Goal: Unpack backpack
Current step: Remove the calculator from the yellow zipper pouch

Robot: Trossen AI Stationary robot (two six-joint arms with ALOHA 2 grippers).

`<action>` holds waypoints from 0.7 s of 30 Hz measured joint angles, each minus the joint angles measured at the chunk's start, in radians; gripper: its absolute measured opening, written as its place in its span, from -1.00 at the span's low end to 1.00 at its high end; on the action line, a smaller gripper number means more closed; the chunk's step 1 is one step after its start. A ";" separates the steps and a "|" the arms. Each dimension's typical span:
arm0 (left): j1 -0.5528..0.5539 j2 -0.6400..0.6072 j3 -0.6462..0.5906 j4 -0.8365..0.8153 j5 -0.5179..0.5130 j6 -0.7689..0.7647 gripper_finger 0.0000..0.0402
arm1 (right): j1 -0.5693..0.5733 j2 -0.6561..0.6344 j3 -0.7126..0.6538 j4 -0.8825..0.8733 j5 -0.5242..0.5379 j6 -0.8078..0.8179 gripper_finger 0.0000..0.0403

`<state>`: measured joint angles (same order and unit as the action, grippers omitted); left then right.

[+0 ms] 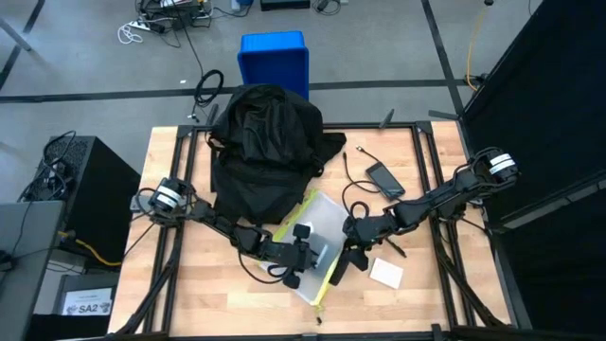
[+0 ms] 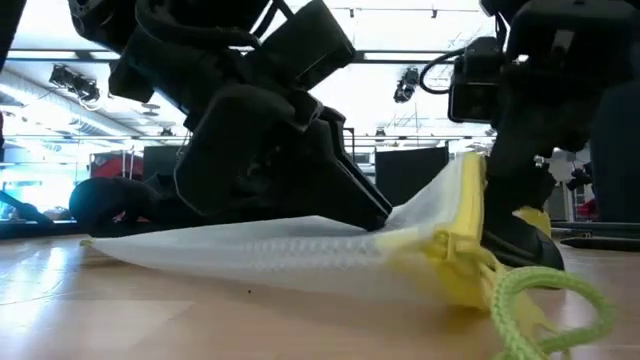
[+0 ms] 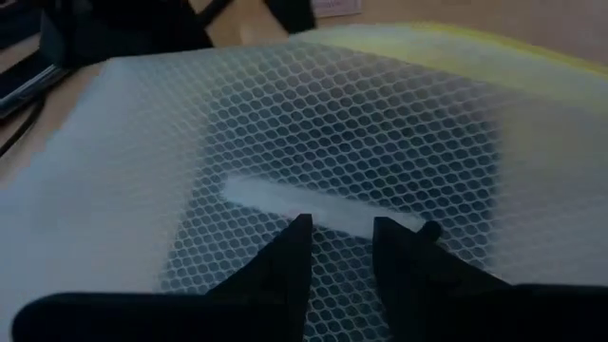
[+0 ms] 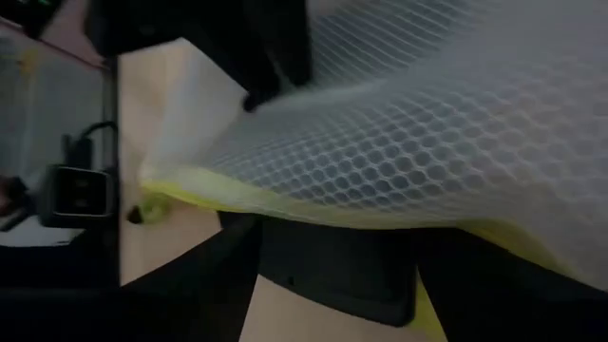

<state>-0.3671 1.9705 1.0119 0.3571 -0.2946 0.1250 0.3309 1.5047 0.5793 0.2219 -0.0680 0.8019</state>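
Observation:
The black backpack [image 1: 265, 142] lies on the far middle of the table. In front of it lies a white mesh pouch [image 1: 320, 237] with a yellow zip edge and a yellow-green cord loop [image 2: 545, 300]. My left gripper [image 3: 340, 237] is over the pouch's flat mesh face, its fingers a narrow gap apart. A pale bar [image 3: 304, 204] shows through the mesh just ahead of them. My right gripper [image 1: 352, 248] is at the pouch's right edge, part open. My left gripper's fingertips [image 3: 299, 237] rest on the pouch's upper mesh face [image 3: 332, 142], coming slanting down from the table's left. Nothing is between the fingers. My right gripper holds a black object at the pouch's yellow zip edge [image 2: 468, 195], coming from the table's right. That edge is raised off the table while the rest of the pouch [image 2: 250, 250] lies flat. The fingers themselves show outside the mesh [image 4: 399, 142].
A white card [image 1: 386, 273] lies near the right gripper. A dark phone [image 1: 385, 178] and a thin cable [image 1: 355, 189] lie on the table's right half. A blue bin [image 1: 275, 57] stands on the floor beyond the far edge.

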 joint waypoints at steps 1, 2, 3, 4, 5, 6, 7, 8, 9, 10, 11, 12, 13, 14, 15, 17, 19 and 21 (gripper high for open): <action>0.002 0.000 0.000 0.000 0.000 -0.003 -0.57 | 0.000 0.000 0.000 0.012 -0.002 -0.002 0.18; 0.004 0.000 0.000 0.000 -0.001 -0.005 -0.57 | 0.000 0.000 0.000 0.021 -0.004 -0.002 0.17; 0.005 0.000 0.000 0.001 -0.004 -0.006 -0.57 | 0.000 0.000 0.000 0.023 -0.005 -0.002 0.15; 0.005 0.000 0.000 0.001 -0.008 -0.006 -0.57 | 0.000 0.000 0.000 0.024 -0.009 -0.002 0.13; 0.005 0.000 0.000 0.002 -0.010 -0.006 -0.57 | 0.000 0.000 0.000 0.029 -0.015 -0.002 0.11; 0.005 0.000 0.000 0.004 -0.011 -0.006 -0.57 | 0.000 0.000 0.000 0.034 -0.020 -0.002 0.10; 0.005 0.000 0.000 0.005 -0.012 -0.006 -0.57 | 0.000 0.000 0.000 0.035 -0.024 -0.002 0.08; 0.005 0.000 0.000 0.005 -0.012 -0.006 -0.57 | 0.000 0.000 0.000 0.033 -0.025 -0.002 0.06; 0.006 0.000 0.000 0.005 -0.012 -0.006 -0.57 | 0.000 0.000 0.000 0.031 -0.025 -0.002 0.05; 0.006 0.000 0.000 0.005 -0.013 -0.006 -0.57 | 0.000 0.000 0.000 0.027 -0.025 -0.002 0.04; 0.006 0.000 0.000 0.005 -0.015 -0.007 -0.57 | 0.000 0.000 0.000 0.025 -0.026 0.000 0.03; 0.006 0.000 0.000 0.005 -0.015 -0.007 -0.57 | -0.001 0.000 0.000 0.024 -0.026 0.001 0.03; 0.006 0.000 0.000 0.005 -0.015 -0.007 -0.57 | -0.004 0.000 0.000 0.020 -0.024 0.000 0.02; 0.006 0.000 0.000 0.005 -0.016 -0.007 -0.57 | -0.007 0.000 0.001 0.007 -0.015 0.001 0.02; 0.006 0.000 0.000 0.005 -0.017 -0.007 -0.57 | -0.012 0.000 0.002 -0.015 -0.005 0.001 0.02; 0.006 0.000 0.000 0.005 -0.018 -0.007 -0.57 | -0.023 0.000 0.002 -0.057 0.010 0.001 0.03; 0.006 0.000 0.000 0.004 -0.018 -0.007 -0.57 | -0.035 0.000 0.002 -0.080 0.012 0.001 0.04; 0.006 0.000 0.000 0.003 -0.018 -0.007 -0.57 | -0.046 0.000 0.002 -0.101 0.011 0.001 0.05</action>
<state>-0.3607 1.9709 1.0119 0.3601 -0.3122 0.1177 0.2853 1.5043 0.5808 0.1214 -0.0574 0.8028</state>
